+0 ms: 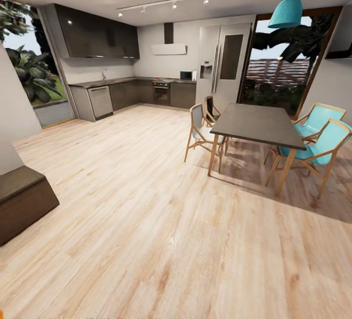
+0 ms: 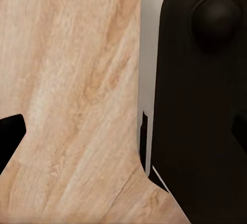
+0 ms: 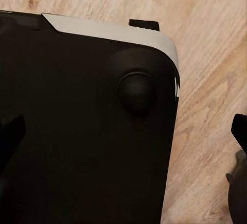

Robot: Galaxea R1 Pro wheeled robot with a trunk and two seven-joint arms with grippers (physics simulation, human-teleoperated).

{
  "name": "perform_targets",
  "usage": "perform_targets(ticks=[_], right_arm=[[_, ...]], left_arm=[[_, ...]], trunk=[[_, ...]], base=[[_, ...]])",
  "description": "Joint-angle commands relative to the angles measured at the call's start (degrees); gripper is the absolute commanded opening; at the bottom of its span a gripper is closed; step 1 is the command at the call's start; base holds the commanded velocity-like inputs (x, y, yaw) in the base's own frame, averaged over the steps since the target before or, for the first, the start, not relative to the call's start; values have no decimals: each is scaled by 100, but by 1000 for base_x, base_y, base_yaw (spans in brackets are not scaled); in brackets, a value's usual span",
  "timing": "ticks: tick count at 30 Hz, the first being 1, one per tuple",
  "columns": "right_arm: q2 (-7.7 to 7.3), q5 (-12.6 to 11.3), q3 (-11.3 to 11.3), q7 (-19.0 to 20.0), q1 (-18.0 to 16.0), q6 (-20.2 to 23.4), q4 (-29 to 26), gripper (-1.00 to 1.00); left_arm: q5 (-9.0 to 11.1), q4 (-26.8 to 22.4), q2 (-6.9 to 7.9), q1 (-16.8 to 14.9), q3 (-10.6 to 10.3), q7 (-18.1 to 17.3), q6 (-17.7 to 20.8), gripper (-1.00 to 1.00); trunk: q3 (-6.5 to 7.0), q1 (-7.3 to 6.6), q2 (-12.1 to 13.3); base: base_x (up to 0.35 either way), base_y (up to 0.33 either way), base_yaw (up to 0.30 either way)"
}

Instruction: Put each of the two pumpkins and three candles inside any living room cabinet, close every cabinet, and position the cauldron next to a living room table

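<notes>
Robot in transit over plank floor (image 1: 146,240); dining counter (image 1: 256,123) ahead. One pumpkin's edge in view, candles unseen: likely light, rigid, grip around sides. End effector opening: cannot tell, either arm.

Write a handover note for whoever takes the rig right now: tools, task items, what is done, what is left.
Tools: both wrist views look down past the robot's dark base onto the wood floor; whether either tool is open or shut cannot be told, and nothing is seen held.
Scene: head view faces the kitchen and a dining table with chairs.
Task items: one pumpkin's edge in view, no candles or cauldron in sight.
Done: nothing can be confirmed.
Left: find the living room items, store them, close cabinets, place the cauldron.
</notes>
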Motion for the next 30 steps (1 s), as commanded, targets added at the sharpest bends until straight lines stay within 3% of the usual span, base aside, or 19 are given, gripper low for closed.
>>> perform_targets(ticks=[1,30], right_arm=[[-1,0,1,-4,2,-2,-2,100],[0,-3,9,32,0,-7,7,100]], left_arm=[[1,-6,-2,0,-2,0,0,100],[6,-2,-11,0,-14,0,0,100]], trunk=[[-9,0,0],[-248,0,0]], base=[[0,0,168],[0,0,168]])
